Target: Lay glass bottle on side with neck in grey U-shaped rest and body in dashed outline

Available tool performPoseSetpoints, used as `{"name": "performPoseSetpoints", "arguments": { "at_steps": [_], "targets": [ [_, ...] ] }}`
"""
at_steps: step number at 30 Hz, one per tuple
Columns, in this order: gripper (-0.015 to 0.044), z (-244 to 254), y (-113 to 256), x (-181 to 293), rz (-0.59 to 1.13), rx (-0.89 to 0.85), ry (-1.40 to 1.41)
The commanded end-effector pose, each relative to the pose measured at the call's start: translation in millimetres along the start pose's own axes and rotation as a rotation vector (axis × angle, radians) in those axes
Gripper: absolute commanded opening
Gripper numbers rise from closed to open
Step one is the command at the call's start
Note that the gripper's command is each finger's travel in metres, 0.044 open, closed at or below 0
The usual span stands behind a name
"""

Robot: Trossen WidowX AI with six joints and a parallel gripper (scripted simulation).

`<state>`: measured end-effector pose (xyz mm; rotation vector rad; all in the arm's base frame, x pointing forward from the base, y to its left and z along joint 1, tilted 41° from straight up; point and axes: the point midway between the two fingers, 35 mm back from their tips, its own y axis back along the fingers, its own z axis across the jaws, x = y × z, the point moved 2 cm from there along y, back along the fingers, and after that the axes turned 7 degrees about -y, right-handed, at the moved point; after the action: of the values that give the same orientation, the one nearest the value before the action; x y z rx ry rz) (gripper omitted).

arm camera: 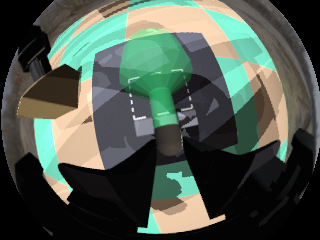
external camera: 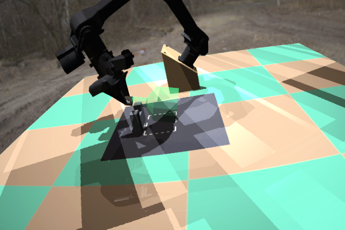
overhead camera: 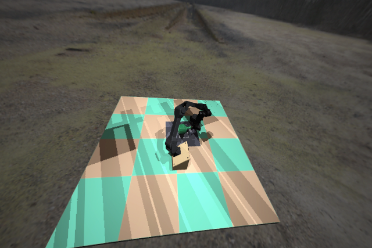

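Note:
The green glass bottle lies roughly level in the air, its neck toward my gripper. My gripper is shut on the dark-capped end of the neck. The grey U-shaped rest stands on the dark mat; the neck passes over it, and I cannot tell whether they touch. The body hangs above the mat, over or near the dashed outline. In the wrist view the body reaches past the outline's far side.
The arm's tan wedge-shaped base block stands beside the mat. The arm arches over the bottle from it. The mat lies on a green and peach checkered table top. Strong shadows cross both.

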<state>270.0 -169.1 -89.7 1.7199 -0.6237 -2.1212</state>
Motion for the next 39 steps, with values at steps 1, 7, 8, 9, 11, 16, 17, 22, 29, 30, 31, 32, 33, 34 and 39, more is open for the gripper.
{"name": "performPoseSetpoints", "arguments": {
  "at_steps": [1,7,8,9,11,16,17,22,29,30,31,32,33,34,39],
  "targets": [
    [0.0107,-2,-2,2,0.001,0.002,0.001],
    [0.0107,-3,-5,5,0.0,0.0,0.0],
    [0.0107,-3,-5,5,0.0,0.0,0.0],
    [0.0107,-3,-6,6,0.0,-0.001,0.0],
    [0.0107,-3,-7,7,0.0,-0.001,0.0],
    [0.0107,-4,-9,9,-0.001,-0.003,0.001],
    [0.0107,-4,-9,9,-0.001,-0.003,0.001],
    [0.0107,-5,-11,12,-0.001,-0.005,0.001],
    [0.0107,-6,-15,15,-0.001,-0.007,0.002],
    [0.0107,-6,-15,15,-0.001,-0.008,0.002],
    [0.0107,-6,-15,15,-0.001,-0.008,0.002],
    [0.0107,-6,-15,15,-0.001,-0.008,0.003],
    [0.0107,-6,-16,16,0.0,-0.009,0.003],
    [0.0107,-6,-16,16,0.0,-0.009,0.003],
    [0.0107,-6,-17,16,0.0,-0.01,0.004]
  ]
}}
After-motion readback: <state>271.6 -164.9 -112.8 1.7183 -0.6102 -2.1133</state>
